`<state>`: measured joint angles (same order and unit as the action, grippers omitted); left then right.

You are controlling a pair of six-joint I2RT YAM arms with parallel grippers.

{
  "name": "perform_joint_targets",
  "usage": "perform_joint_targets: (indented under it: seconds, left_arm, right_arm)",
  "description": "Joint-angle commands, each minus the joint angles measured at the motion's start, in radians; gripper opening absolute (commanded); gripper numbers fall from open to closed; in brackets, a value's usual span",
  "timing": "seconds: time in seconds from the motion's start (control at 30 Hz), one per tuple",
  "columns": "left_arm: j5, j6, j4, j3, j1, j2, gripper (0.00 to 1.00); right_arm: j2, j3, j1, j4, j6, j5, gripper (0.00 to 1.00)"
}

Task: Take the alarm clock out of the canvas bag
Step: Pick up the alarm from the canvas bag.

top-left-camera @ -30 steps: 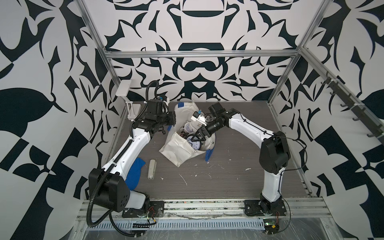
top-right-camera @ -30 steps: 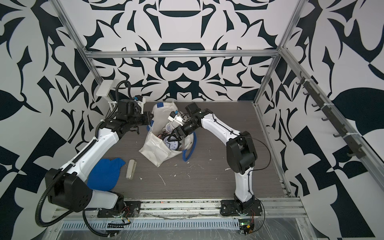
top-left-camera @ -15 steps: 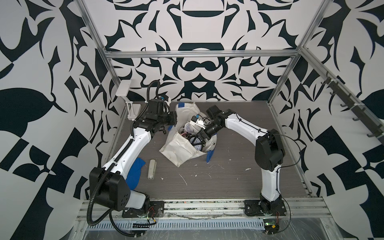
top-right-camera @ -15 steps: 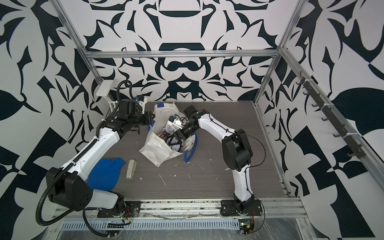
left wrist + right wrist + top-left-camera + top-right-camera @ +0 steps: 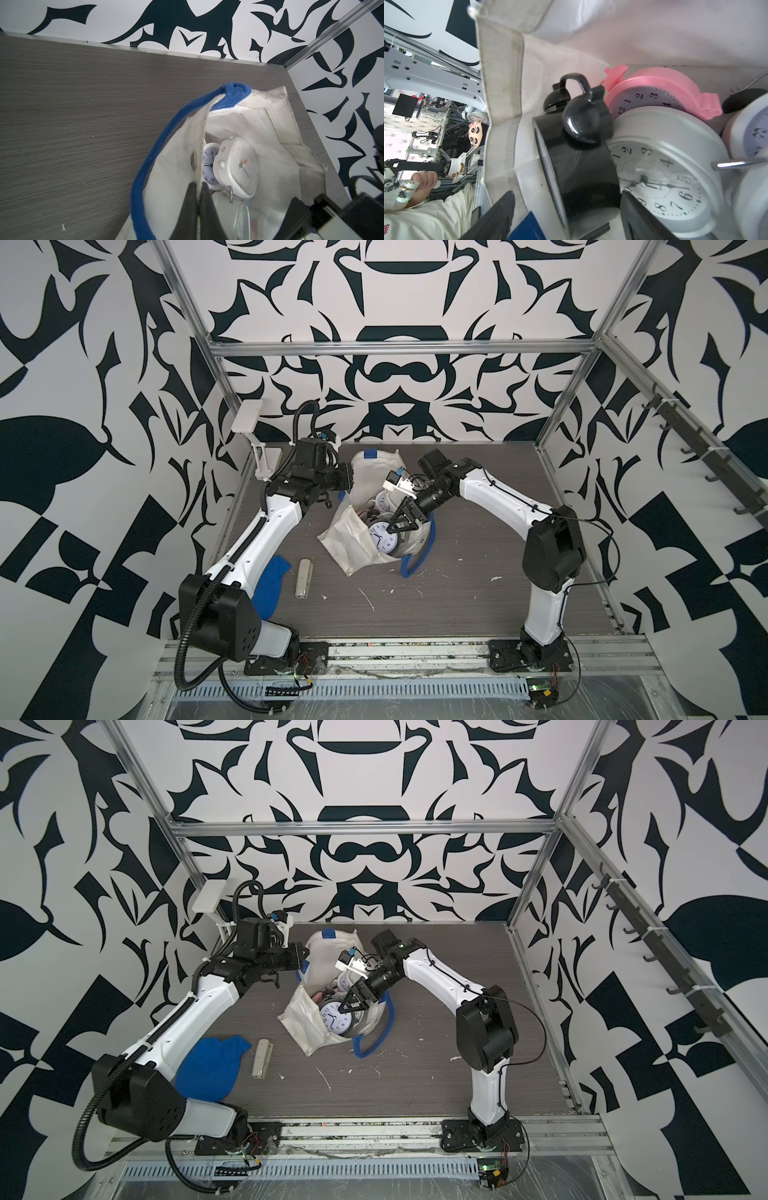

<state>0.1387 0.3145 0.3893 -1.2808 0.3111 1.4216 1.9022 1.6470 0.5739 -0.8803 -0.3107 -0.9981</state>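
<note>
Blue cloth [image 5: 212, 1067] lies nearest us by the left arm's base, with a pale oblong bar [image 5: 304, 578] just beside it on the grey table [image 5: 478, 593]; neither has shifted over the last second. Behind them the canvas bag [image 5: 345, 539] slumps with its mouth open, where it was before. What we see changed is the right gripper [image 5: 401, 522] — it has come a little lower and nearer into the mouth. Its jaws stand parted on either side of the black alarm clock [image 5: 583, 166], not clenched on it. That clock sits inside the bag, pressed against a silver clock [image 5: 670, 166], with a pink clock [image 5: 664, 89] behind. The right arm keeps its elbow high, the forearm sloping down into the bag. Farther back the left arm is stretched out as before, wrist level — the left gripper [image 5: 199, 185] is clamped tight on the bag's rim beside the blue handle [image 5: 145, 176].
</note>
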Motion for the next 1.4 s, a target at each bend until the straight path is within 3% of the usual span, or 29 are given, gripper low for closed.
perform_joint_targets:
  seconds: [0.0,0.33,0.73,0.97,1.37]
  left_arm:
    - [0.004,-0.005,0.017,-0.023,-0.010,0.007,0.00]
    - [0.018,0.004,0.006,-0.022,-0.011,0.013,0.00]
    - [0.044,0.020,-0.008,-0.020,-0.012,0.022,0.00]
    - [0.044,0.023,-0.009,-0.020,-0.011,0.025,0.00]
    - [0.044,0.023,-0.008,-0.023,-0.011,0.027,0.00]
  right_arm:
    - [-0.032,-0.003,0.035,-0.052,-0.024,-0.026,0.83]
    - [-0.023,0.007,0.083,0.008,0.002,-0.012,0.86]
    - [0.020,0.006,0.094,0.156,0.163,0.182,0.93]
    - [0.054,0.016,0.102,0.103,0.128,0.149,0.94]
    - [-0.010,0.023,0.110,-0.010,-0.004,-0.082,0.87]
